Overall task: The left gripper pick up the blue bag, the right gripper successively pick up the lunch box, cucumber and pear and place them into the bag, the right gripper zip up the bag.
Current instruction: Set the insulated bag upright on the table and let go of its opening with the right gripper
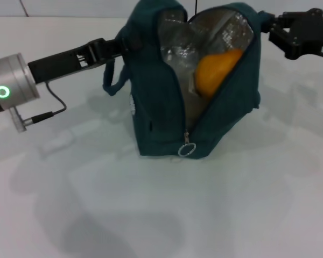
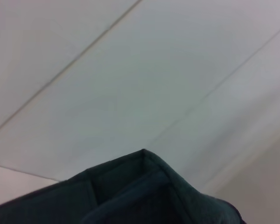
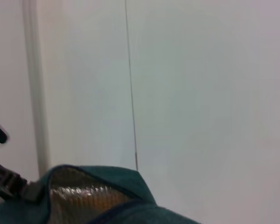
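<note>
- I see the bag (image 1: 167,123) upright on the table (image 1: 151,215), unzipped, pear (image 1: 215,72) inside.
- Left gripper (image 1: 121,47) apparently clamps its rim; right gripper (image 1: 269,27) (finger state: closed) at the opposite rim.
- Risk: zipping may tip the bag if left slips.

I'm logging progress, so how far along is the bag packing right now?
The pear already sits inside the open blue bag; lunch box and cucumber aren't visible, perhaps underneath. The left hand holds the bag's top edge, and the right hand is at the opposite edge. Zipping is left: the zipper pull hangs at the bottom.
</note>
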